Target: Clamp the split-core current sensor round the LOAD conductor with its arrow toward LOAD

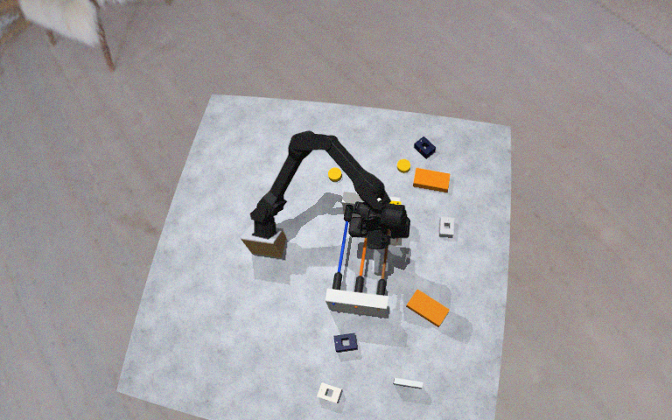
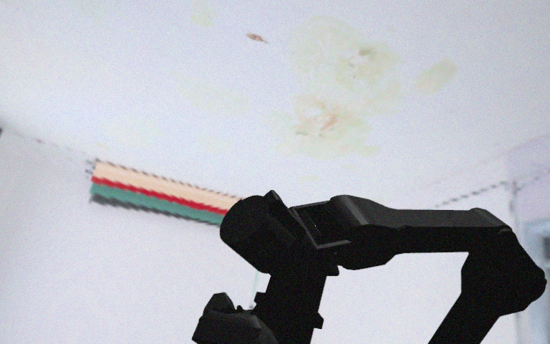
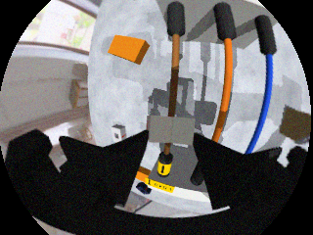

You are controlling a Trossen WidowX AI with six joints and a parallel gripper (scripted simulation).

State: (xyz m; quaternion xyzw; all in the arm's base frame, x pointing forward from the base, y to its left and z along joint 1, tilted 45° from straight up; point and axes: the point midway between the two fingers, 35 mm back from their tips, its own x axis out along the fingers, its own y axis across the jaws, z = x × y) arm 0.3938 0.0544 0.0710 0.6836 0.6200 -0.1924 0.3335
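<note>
My gripper [image 3: 170,135] is shut on the grey split-core sensor [image 3: 160,129], whose two blocky halves show a seam between them. The sensor is over the brown conductor [image 3: 173,98] [image 1: 384,264], which passes out of sight at it; whether the sensor surrounds it cannot be told. The sensor's arrow does not show. A black and yellow sleeve [image 3: 164,168] is on the brown conductor's near end, beside a yellow label [image 3: 161,185] with unreadable small print. The orange conductor [image 3: 226,88] [image 1: 363,257] and blue conductor [image 3: 266,93] [image 1: 341,252] run alongside. The exterior view shows only the arm.
A white end block [image 1: 356,298] holds the conductors' black boots. Orange blocks [image 1: 427,308] [image 1: 431,178] lie to the right. Two yellow discs [image 1: 334,174] [image 1: 403,165] lie behind. A dark square ring [image 1: 339,346] and a white ring [image 1: 446,233] lie on the table.
</note>
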